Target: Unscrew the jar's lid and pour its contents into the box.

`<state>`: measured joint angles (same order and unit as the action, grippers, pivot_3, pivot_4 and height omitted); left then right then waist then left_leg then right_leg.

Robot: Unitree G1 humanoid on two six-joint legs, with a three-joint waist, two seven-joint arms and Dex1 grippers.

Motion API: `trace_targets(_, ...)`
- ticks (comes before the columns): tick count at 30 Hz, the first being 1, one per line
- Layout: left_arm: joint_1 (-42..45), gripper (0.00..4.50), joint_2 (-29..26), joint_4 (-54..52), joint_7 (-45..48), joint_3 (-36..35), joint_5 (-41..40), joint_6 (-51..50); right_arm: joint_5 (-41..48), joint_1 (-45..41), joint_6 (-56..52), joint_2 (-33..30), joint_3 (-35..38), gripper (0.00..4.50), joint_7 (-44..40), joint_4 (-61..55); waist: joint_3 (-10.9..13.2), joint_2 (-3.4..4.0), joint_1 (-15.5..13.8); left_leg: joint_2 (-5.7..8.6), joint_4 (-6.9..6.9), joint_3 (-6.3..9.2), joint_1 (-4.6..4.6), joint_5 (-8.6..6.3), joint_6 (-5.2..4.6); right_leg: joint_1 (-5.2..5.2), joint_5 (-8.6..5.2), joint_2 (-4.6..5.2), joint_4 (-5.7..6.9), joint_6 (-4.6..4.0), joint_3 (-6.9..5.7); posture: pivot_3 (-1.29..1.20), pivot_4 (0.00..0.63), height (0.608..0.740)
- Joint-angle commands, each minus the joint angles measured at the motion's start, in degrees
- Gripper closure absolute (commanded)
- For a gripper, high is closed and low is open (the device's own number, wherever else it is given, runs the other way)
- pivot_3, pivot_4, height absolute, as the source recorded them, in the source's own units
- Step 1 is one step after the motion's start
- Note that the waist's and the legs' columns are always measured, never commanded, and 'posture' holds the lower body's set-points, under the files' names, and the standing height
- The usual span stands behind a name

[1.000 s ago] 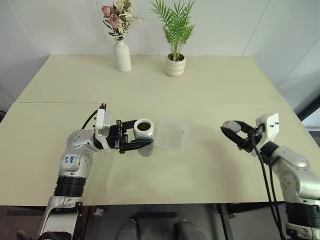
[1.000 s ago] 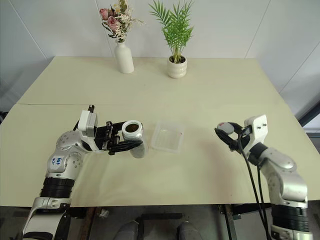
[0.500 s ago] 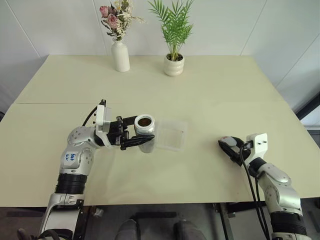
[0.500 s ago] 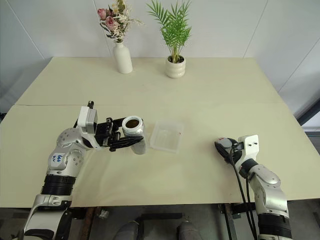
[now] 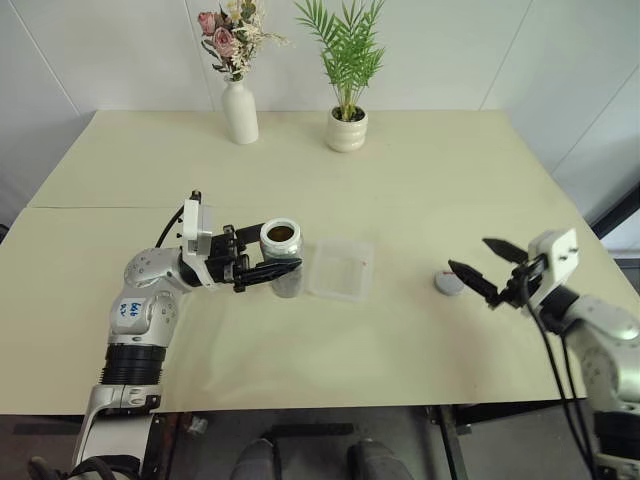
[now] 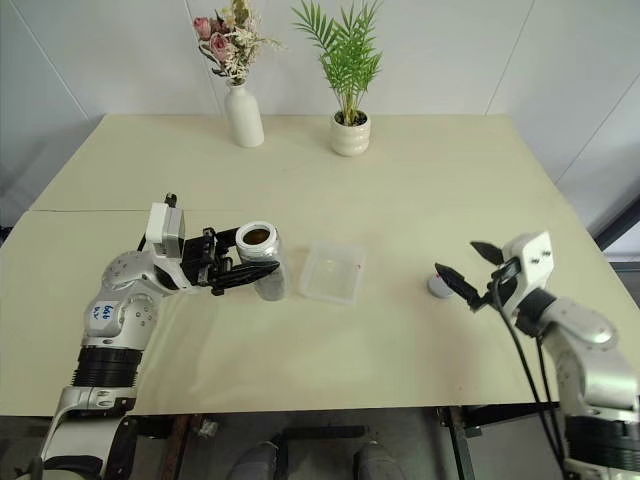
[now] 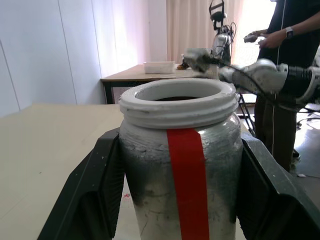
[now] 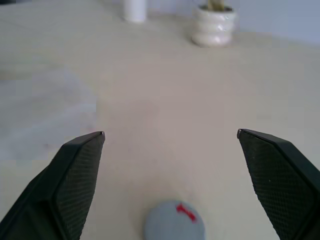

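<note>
My left gripper [image 5: 279, 270] is shut on the jar [image 5: 288, 286], a silvery grey one with a red stripe [image 7: 188, 180], holding it upright just above the table. Its mouth is open, and brown contents [image 5: 281, 233] show inside. Just right of the jar lies the box [image 5: 341, 270], clear and shallow. The grey lid [image 5: 449, 283] with its red mark lies flat on the table at the right. My right gripper [image 5: 468, 254] hangs open just above and beside the lid, with nothing between its fingers [image 8: 75, 172].
A white flower vase [image 5: 241, 112] and a white plant pot [image 5: 346, 131] stand at the table's far edge. A seam [image 5: 100, 207] crosses the table's left half. A person [image 7: 290, 30] stands in the background of the left wrist view.
My right gripper dipped to the table, opened and left the lid lying there, then rose. The left gripper keeps hold of the jar in about the same place.
</note>
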<state>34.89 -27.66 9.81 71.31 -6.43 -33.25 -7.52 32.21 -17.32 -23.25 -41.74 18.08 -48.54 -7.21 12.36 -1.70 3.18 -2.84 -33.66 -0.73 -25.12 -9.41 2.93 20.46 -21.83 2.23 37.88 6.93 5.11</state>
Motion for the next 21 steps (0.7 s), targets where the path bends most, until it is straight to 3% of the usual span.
trace_targets(1,2.14,1.99,-0.99,-0.49,-1.66,-0.96,1.07,0.64,4.37,-2.95,-4.49,-4.22,-1.41,0.03,-5.26,-5.33,0.00,-0.01,-0.15,0.00,-0.04,0.04,-0.01,0.00,0.00,-0.02,0.00,0.00,-0.01,0.00,-0.03,0.00,0.150,0.740)
trace_targets(4,4.62,1.99,-0.65,1.36,-4.70,-0.10,3.90,1.38,4.70,-6.95,-6.28,-6.34,-5.23,0.03,-9.02,-6.27,0.00,-0.02,-0.22,0.03,-0.11,0.06,-0.03,-0.03,-0.04,-0.08,0.01,0.03,-0.07,0.01,-0.03,0.00,0.150,0.740)
trace_targets(11,5.97,1.99,-0.71,4.76,-6.62,3.63,11.31,5.38,3.05,-10.08,-6.42,-4.56,-10.00,0.03,-9.73,-6.41,0.00,-0.01,-0.61,0.06,-0.13,0.01,-0.14,-0.08,-0.13,-0.02,0.03,0.08,-0.16,0.07,-0.02,0.00,0.150,0.740)
trace_targets(21,12.63,1.99,3.85,14.38,-10.36,5.09,16.40,14.95,3.46,-7.24,-6.82,-3.54,-8.57,0.03,-7.19,-8.39,0.00,-0.02,-1.54,0.06,-0.20,-0.03,-0.19,-0.09,-0.13,0.03,0.04,0.07,-0.14,0.08,-0.01,0.00,0.150,0.740)
